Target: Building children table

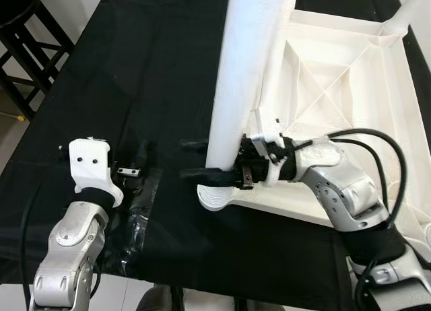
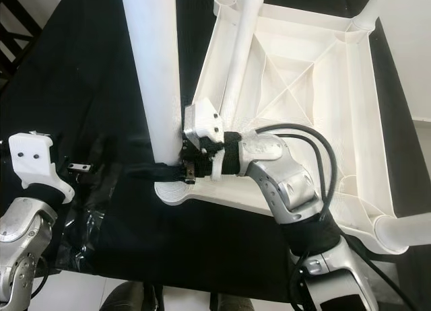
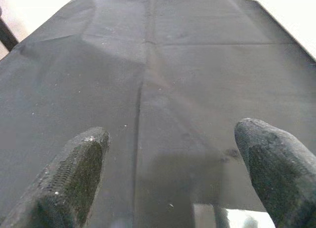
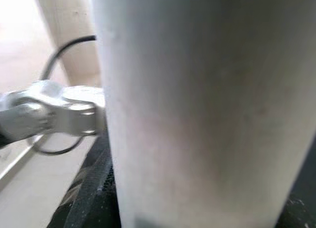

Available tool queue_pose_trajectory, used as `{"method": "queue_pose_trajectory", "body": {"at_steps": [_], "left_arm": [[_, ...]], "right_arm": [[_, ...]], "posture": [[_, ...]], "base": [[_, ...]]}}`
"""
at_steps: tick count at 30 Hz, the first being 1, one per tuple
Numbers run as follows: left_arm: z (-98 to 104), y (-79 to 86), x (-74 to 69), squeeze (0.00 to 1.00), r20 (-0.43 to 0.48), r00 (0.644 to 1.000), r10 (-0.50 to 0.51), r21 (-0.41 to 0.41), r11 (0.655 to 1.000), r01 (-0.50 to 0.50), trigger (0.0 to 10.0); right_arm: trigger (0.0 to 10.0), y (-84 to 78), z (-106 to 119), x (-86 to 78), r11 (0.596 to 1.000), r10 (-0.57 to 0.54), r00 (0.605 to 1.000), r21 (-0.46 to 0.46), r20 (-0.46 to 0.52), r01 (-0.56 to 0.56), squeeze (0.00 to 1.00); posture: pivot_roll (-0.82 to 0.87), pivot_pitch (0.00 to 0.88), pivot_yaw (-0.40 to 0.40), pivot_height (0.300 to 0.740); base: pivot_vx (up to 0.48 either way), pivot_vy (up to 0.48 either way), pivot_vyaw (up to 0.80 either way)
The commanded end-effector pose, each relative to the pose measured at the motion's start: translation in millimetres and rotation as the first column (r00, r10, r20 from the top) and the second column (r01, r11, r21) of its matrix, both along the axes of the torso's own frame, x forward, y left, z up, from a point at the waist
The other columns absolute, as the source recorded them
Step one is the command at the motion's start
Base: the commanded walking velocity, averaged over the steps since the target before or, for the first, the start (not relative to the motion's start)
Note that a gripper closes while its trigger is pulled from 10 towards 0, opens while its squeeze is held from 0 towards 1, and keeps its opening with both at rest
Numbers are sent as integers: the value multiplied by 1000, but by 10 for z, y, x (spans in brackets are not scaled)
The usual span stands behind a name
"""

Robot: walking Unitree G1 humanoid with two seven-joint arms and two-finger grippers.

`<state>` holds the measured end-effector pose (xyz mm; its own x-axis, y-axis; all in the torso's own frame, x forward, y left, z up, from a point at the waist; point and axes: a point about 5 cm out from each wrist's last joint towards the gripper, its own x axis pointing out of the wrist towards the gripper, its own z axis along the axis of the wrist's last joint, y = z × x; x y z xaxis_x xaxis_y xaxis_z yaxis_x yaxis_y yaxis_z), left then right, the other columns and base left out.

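Left eye view: black cloth (image 1: 155,68), right gripper (image 1: 202,159) clenched around white leg (image 1: 246,75).

Black cloth (image 1: 155,75) is covering the bench, creased lengthwise. Dark stool (image 1: 27,35) is standing at upper left of frame on pale floor (image 1: 10,139). Lighting is bright.

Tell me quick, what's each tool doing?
Left tool: open, holding nothing.
Right tool: around the white table leg; grip cannot be told.

White table leg (image 1: 246,75), white ribbed tabletop (image 1: 350,89), plain black cloth (image 1: 148,68), black stool (image 1: 27,42)
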<state>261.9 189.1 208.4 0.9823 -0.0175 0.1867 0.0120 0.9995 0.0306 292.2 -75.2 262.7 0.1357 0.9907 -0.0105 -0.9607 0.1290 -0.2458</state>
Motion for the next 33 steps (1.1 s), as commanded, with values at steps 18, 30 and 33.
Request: {"method": "queue_pose_trajectory", "body": {"at_steps": [18,30,33], "left_arm": [[-47,39,0,0,-17,1000,8,20,1000,-7,10000],[-54,123,-143,0,-37,999,32,49,998,-30,10000],[-63,158,-212,0,-47,998,45,61,997,-42,10000]], "right_arm": [[10000,-208,-230,-12,962,238,960,-103,-149,-254,0],[10000,-167,-216,212,895,372,915,-202,-155,-398,0],[10000,-95,-149,251,857,423,901,-279,-98,-433,0]], "posture": [[6,374,-31,740],[68,398,-28,740],[89,402,-33,740]], "base": [[0,0,0],[0,0,0],[0,0,0]]}}
